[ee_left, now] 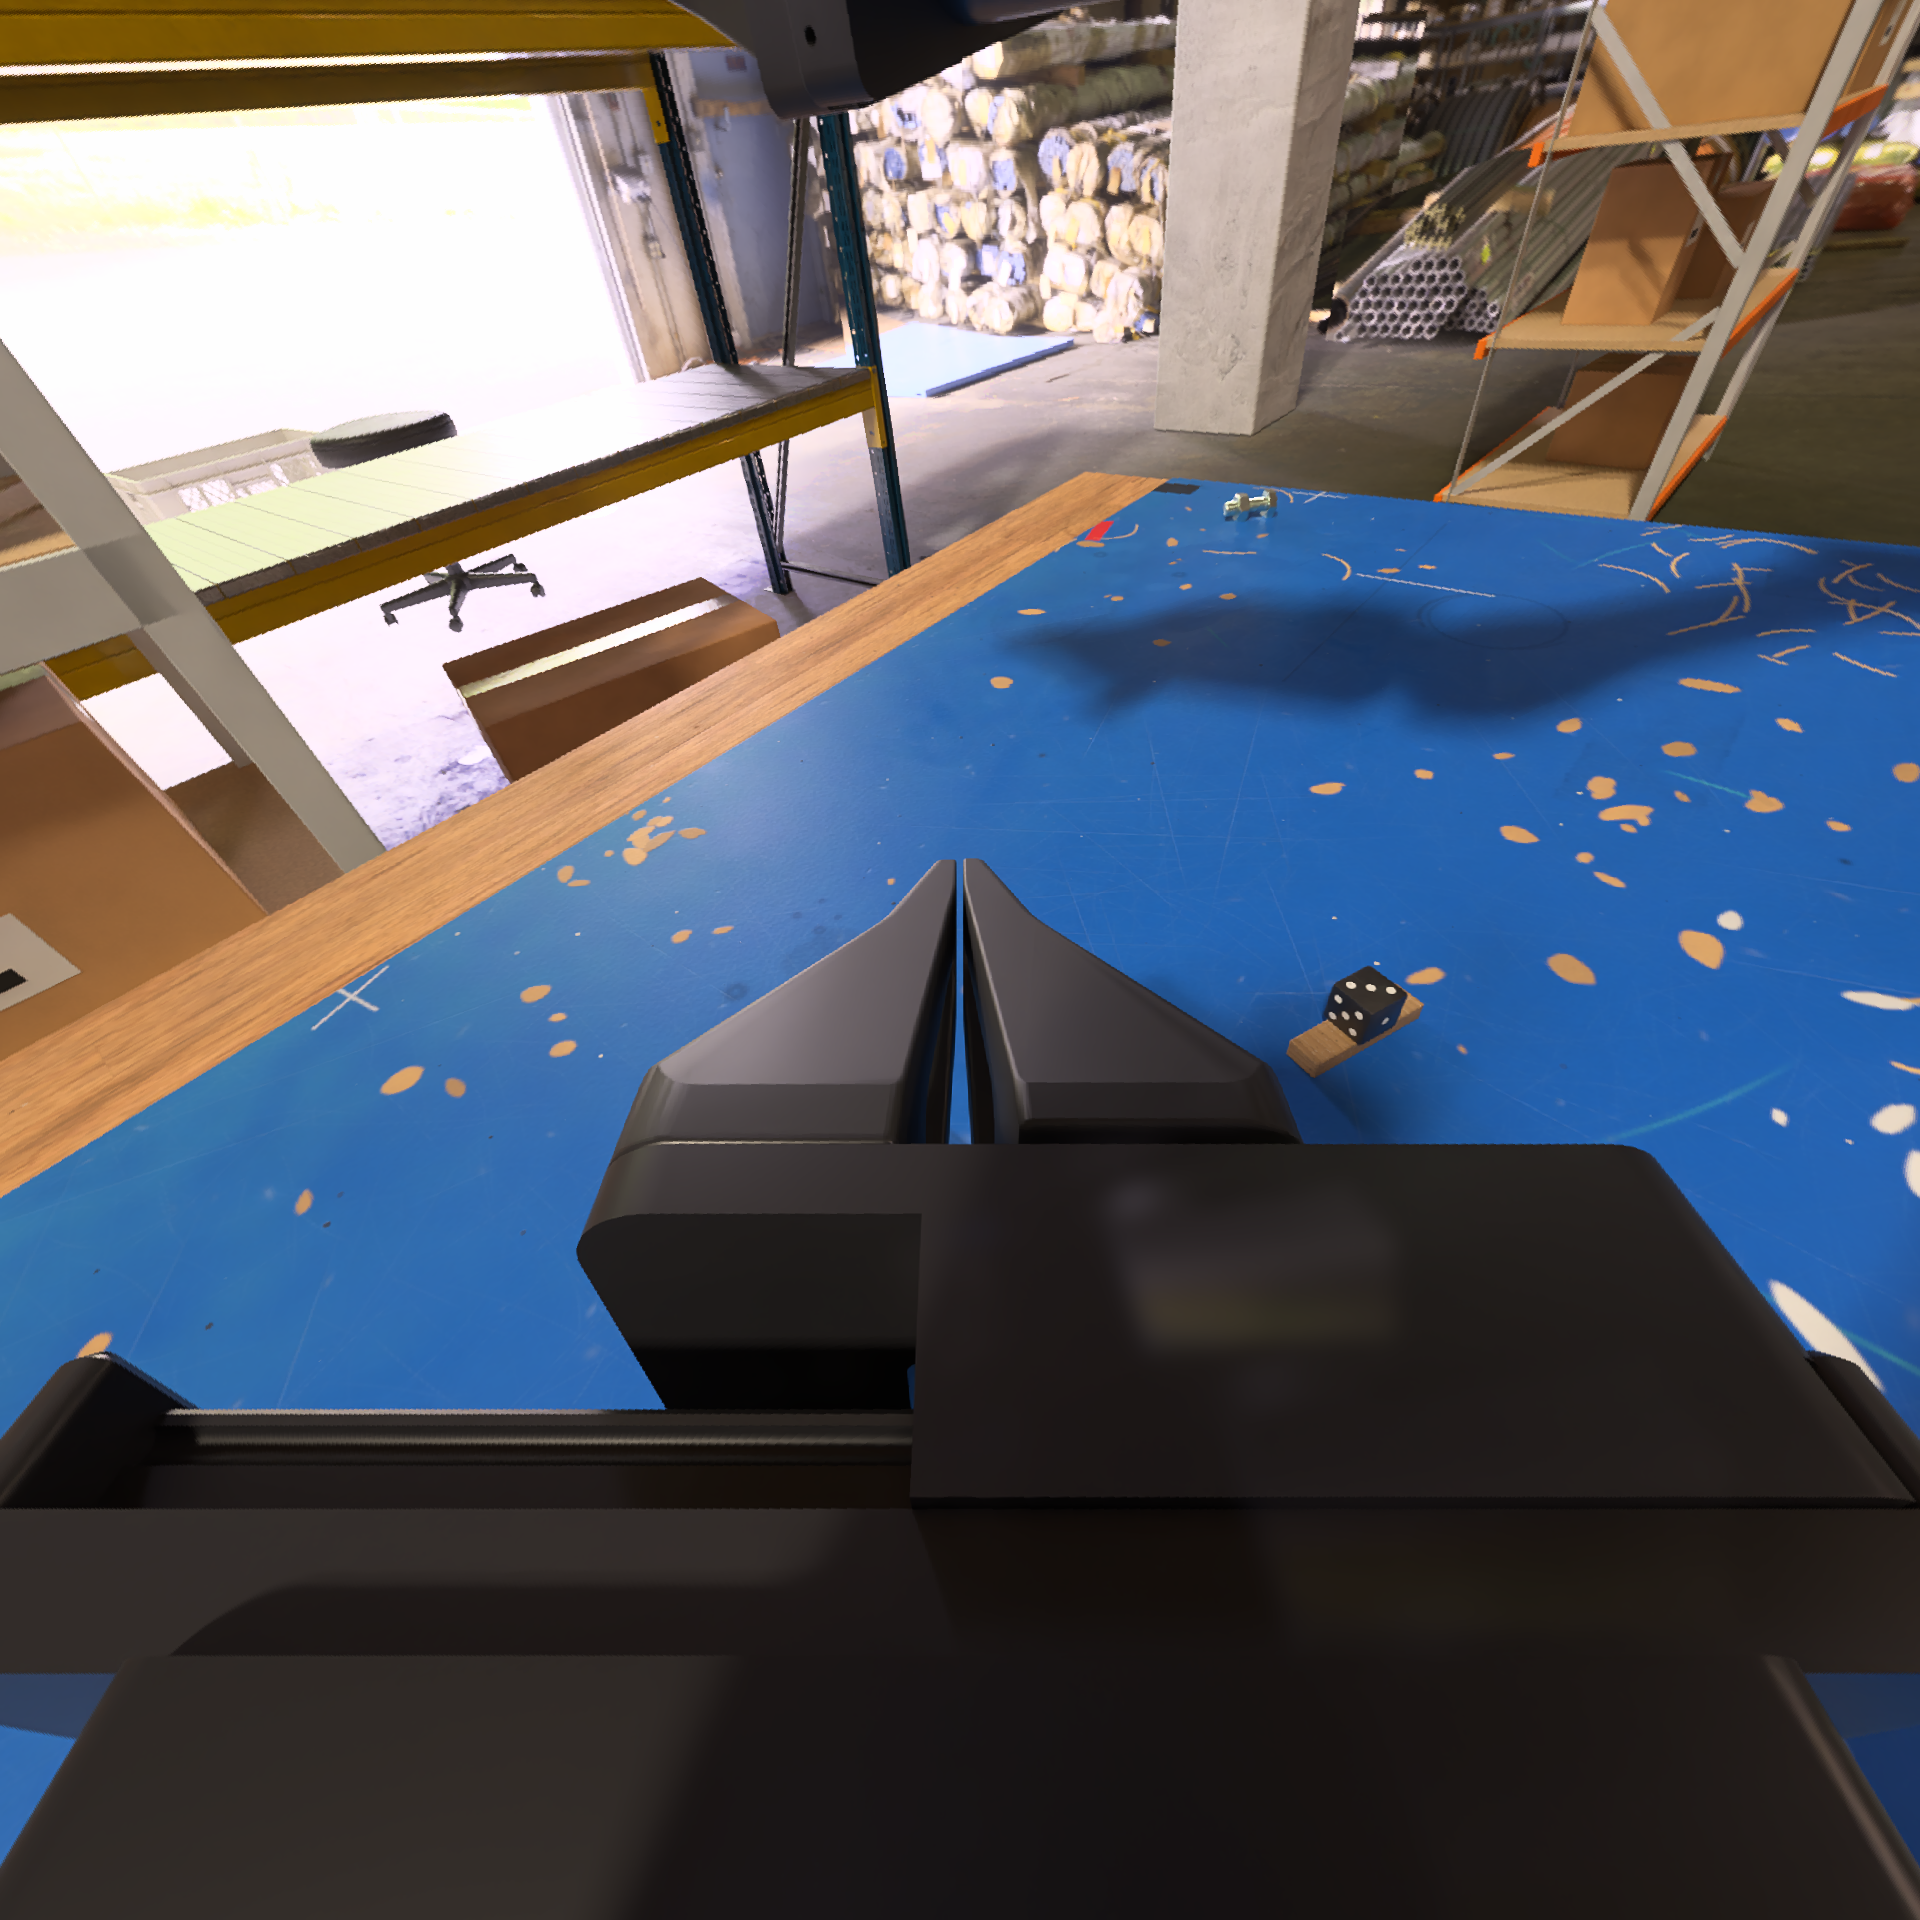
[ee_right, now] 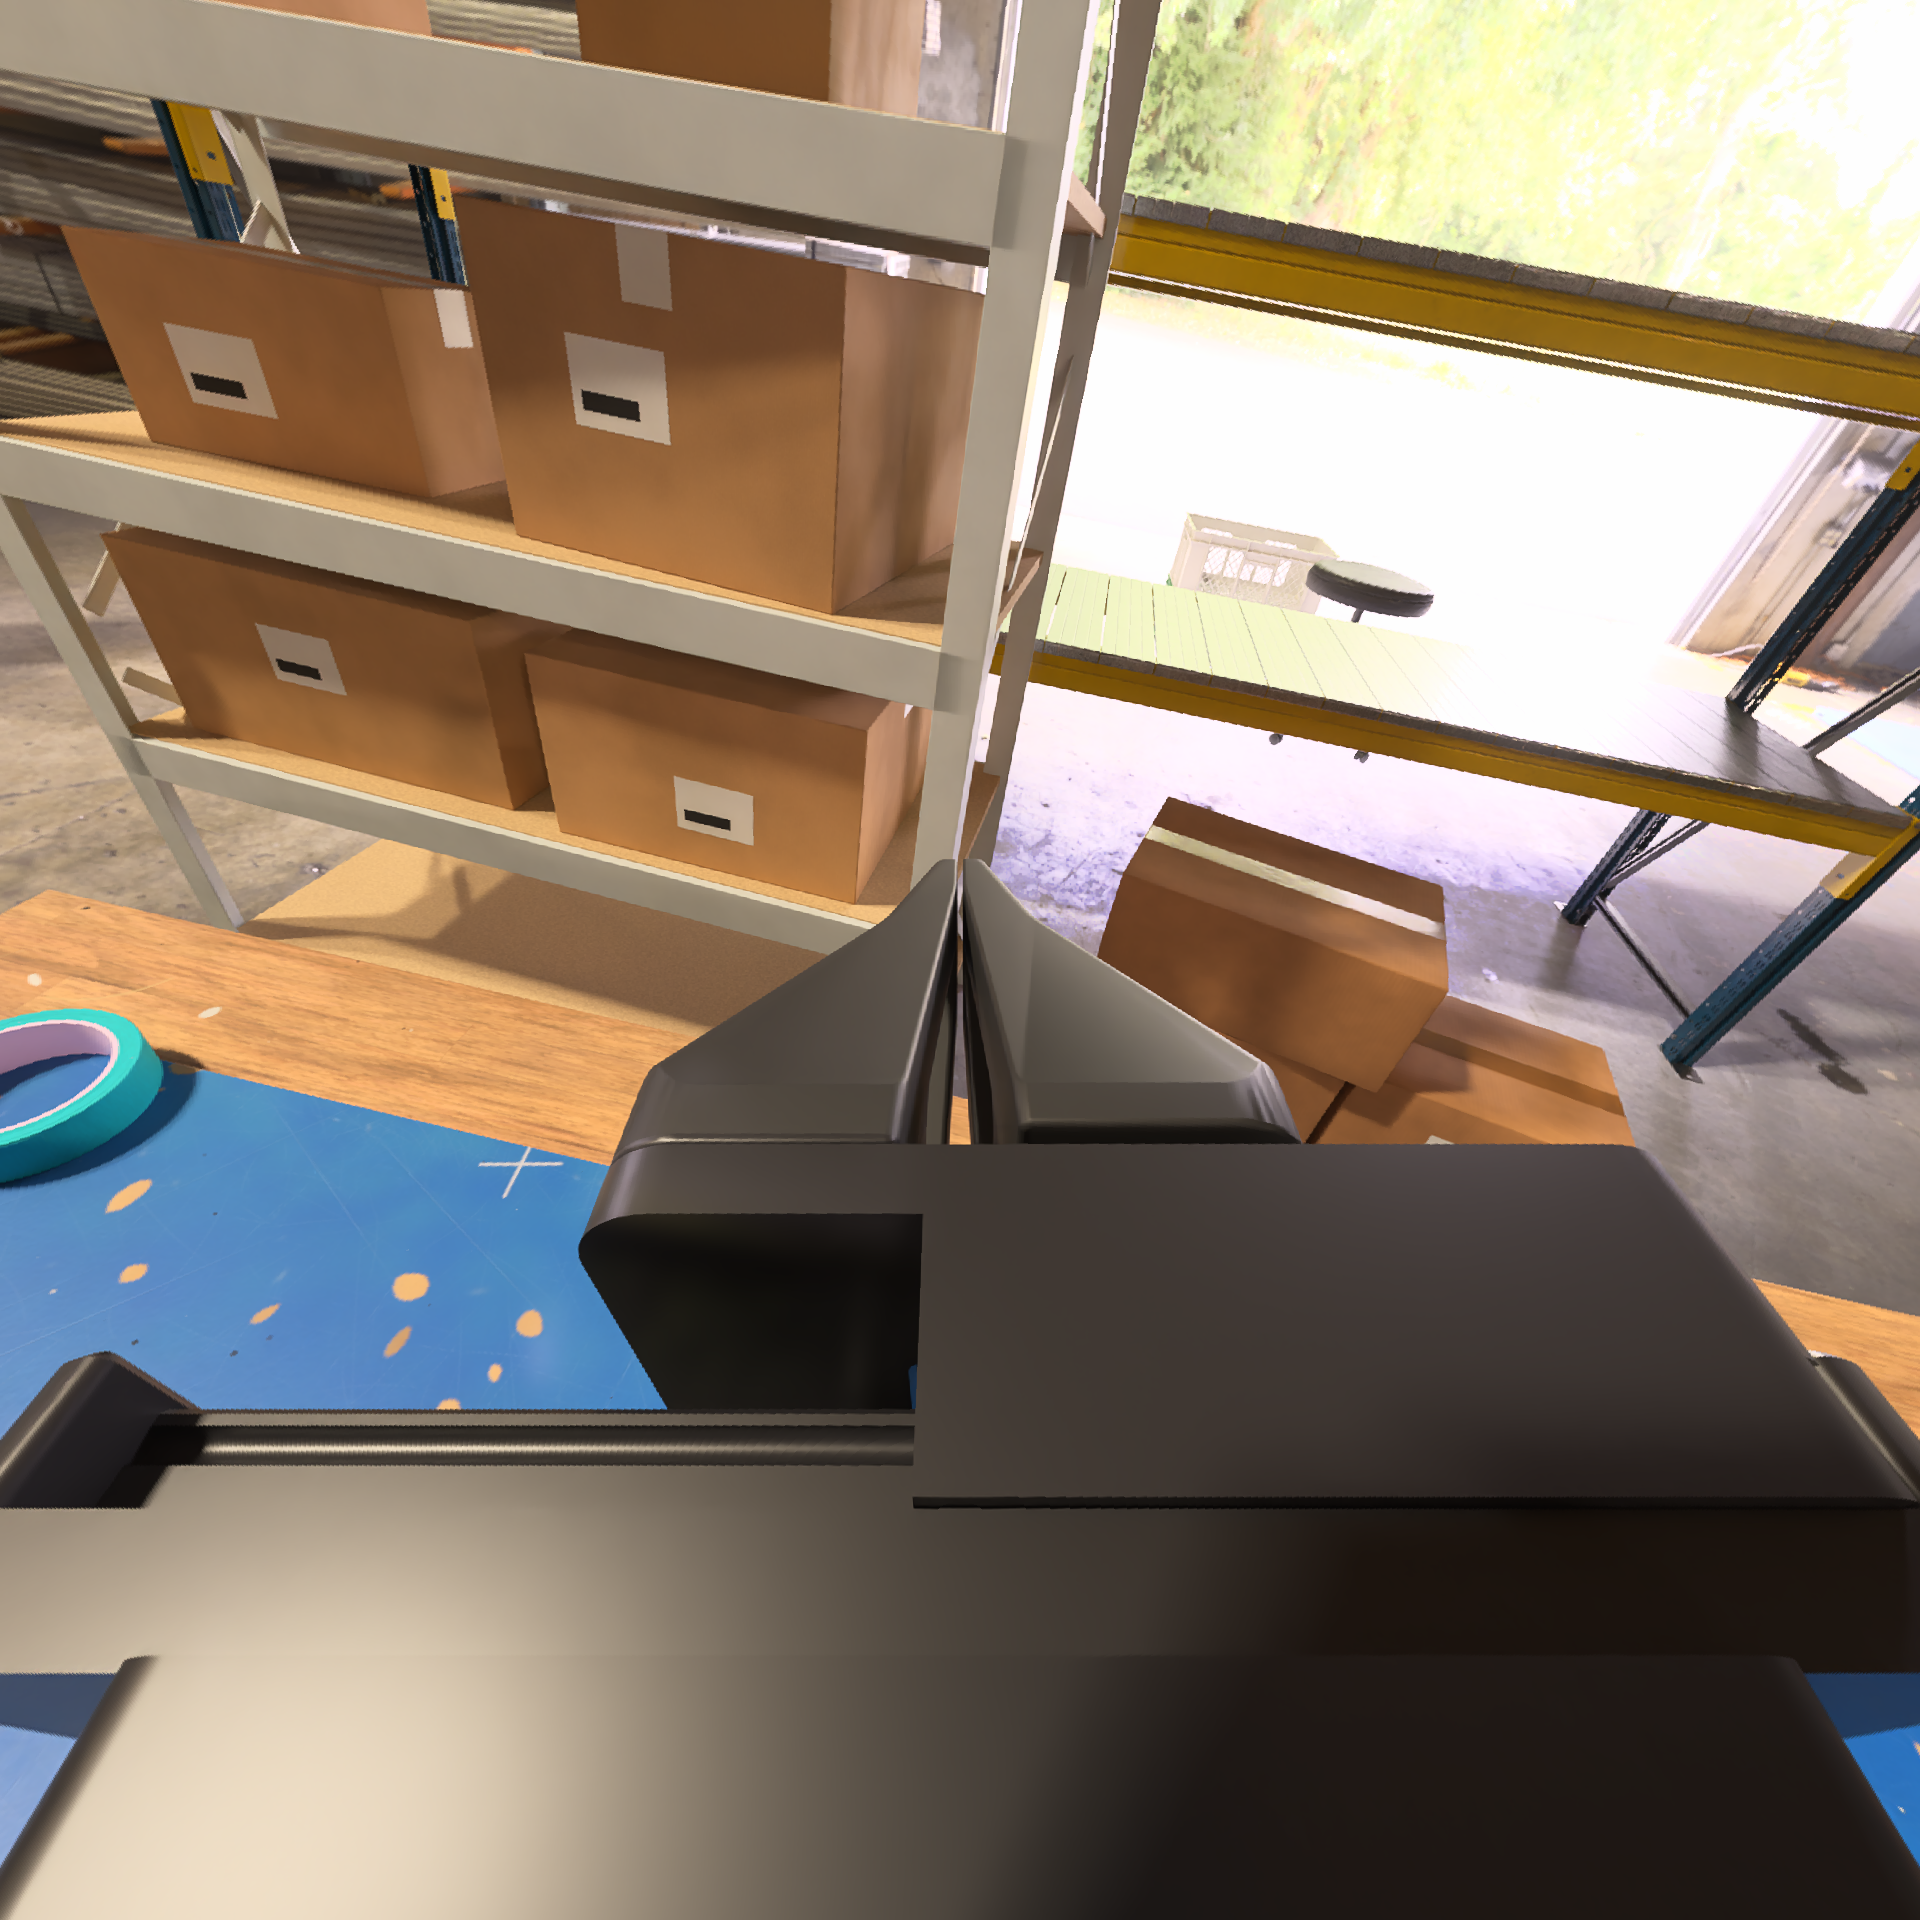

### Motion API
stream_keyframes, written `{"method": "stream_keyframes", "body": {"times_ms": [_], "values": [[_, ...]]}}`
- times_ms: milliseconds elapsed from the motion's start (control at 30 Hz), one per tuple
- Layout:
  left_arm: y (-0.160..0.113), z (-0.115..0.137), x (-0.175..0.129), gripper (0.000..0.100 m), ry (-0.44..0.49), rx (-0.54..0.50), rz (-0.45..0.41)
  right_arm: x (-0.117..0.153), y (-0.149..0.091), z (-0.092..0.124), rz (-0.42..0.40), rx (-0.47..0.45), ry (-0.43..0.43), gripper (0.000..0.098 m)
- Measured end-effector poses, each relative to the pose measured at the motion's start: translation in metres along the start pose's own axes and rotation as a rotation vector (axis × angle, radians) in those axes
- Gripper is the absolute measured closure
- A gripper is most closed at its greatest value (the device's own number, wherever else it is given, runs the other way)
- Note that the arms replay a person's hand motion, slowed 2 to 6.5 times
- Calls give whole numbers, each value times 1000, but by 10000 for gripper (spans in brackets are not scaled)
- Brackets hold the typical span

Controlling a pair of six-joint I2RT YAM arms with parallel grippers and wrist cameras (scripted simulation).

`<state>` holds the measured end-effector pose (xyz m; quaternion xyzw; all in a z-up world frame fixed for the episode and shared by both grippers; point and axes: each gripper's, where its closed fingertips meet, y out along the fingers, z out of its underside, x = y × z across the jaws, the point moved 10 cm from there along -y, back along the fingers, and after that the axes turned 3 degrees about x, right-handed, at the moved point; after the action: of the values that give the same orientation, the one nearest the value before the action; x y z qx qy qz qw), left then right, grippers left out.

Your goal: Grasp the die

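Note:
A black die with white pips (ee_left: pixel 1363 1004) rests on one end of a small flat wooden block (ee_left: pixel 1330 1047) on the blue mat, in the left wrist view, to the right of my left gripper and a little nearer than its tips. My left gripper (ee_left: pixel 959 868) is shut and empty, held above the mat. My right gripper (ee_right: pixel 959 868) is shut and empty, pointing past the table's wooden edge toward shelving. The die does not show in the right wrist view.
The blue mat (ee_left: pixel 1247 790) lies on a wooden table (ee_left: pixel 644 758). A small metal bolt (ee_left: pixel 1249 505) lies at the mat's far edge. A teal tape roll (ee_right: pixel 62 1091) sits at the mat's edge, left of my right gripper. Shelves with cardboard boxes (ee_right: pixel 707 416) stand beyond the table.

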<state>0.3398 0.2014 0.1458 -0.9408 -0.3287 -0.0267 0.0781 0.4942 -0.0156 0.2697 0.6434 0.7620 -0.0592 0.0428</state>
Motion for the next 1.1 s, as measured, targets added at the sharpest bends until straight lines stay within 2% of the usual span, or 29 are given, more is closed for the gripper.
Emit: {"method": "stream_keyframes", "body": {"times_ms": [267, 1100], "values": [[-1, 0, 2, 992, -13, -14, -27, 0, 1, 1, 1, 4, 0, 970], [-2, 0, 4, 993, -28, -26, -37, 4, 15, -5, 4, 1, -11, 970]]}}
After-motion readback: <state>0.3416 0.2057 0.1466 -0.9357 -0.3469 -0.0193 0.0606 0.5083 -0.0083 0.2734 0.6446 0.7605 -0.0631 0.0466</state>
